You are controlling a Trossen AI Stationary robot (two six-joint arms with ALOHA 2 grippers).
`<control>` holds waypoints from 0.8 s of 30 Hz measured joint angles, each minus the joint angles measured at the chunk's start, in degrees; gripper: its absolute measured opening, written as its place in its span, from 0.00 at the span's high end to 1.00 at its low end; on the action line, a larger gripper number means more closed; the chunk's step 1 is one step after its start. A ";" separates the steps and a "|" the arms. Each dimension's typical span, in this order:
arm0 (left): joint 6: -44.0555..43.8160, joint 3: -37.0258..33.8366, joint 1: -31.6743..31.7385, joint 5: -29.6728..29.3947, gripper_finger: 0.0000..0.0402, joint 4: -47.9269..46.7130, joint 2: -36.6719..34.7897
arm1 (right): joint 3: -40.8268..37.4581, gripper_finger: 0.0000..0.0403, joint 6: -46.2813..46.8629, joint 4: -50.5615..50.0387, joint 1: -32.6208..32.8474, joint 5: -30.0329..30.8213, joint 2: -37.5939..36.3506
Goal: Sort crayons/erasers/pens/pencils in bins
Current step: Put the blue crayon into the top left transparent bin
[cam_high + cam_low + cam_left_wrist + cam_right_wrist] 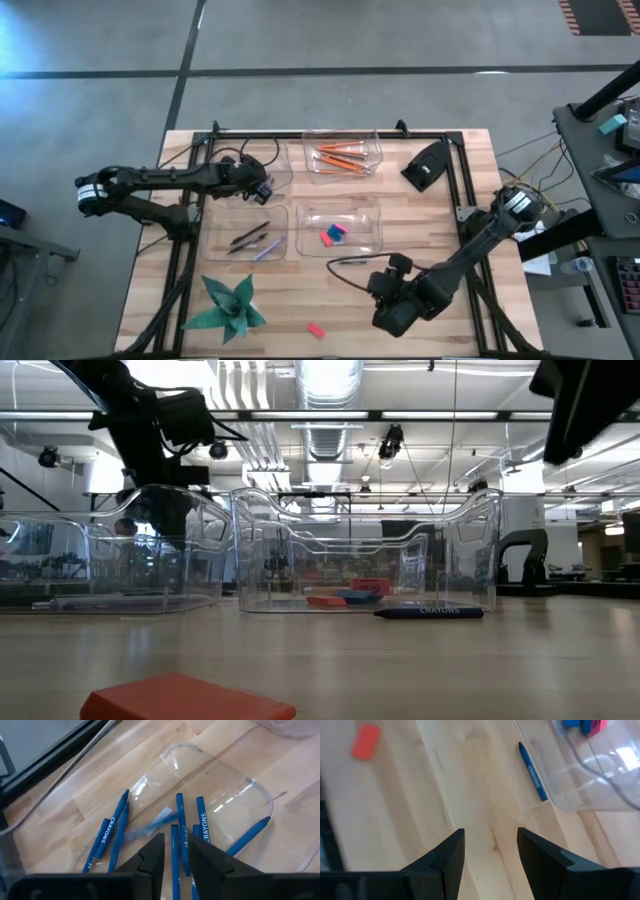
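Note:
My left gripper (pixel 262 188) hangs open over the far left bin (pixel 260 790), where several blue crayons (pixel 202 822) lie flat on the floor. One blurred crayon (pixel 152 824) shows just beyond the fingertips. My right gripper (pixel 490 837) stands open above bare table, a little short of a loose blue crayon (pixel 533 770) that lies on the wood beside the eraser bin (pixel 372 240). In that bin rest pink and blue erasers (pixel 333 234). Orange pencils (pixel 340 157) fill the far right bin, and pens (pixel 250 239) lie in the near left bin. A red eraser (pixel 316 330) sits alone near the front edge.
A green folded-paper star (pixel 230 306) sits at the near left. A black device (pixel 428 165) lies at the far right of the table. A dark frame rail (pixel 460 180) runs round the work area. Bare wood lies between the loose crayon and the red eraser (pixel 366 741).

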 joint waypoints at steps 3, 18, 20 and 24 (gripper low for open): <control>-3.31 0.37 0.00 0.84 0.81 -0.12 0.00 | -0.10 0.58 -0.10 0.02 -0.42 0.03 2.74; -7.86 10.98 -5.43 9.17 0.80 15.63 -14.94 | -1.15 0.58 -14.28 6.22 -5.85 10.50 9.58; -7.86 11.04 -6.46 9.27 0.80 19.36 -16.96 | -1.18 0.58 -20.11 8.46 -6.47 10.63 10.57; -8.19 11.03 -8.54 9.22 0.80 22.11 -19.74 | -1.63 0.58 -25.90 8.85 -8.37 12.57 12.15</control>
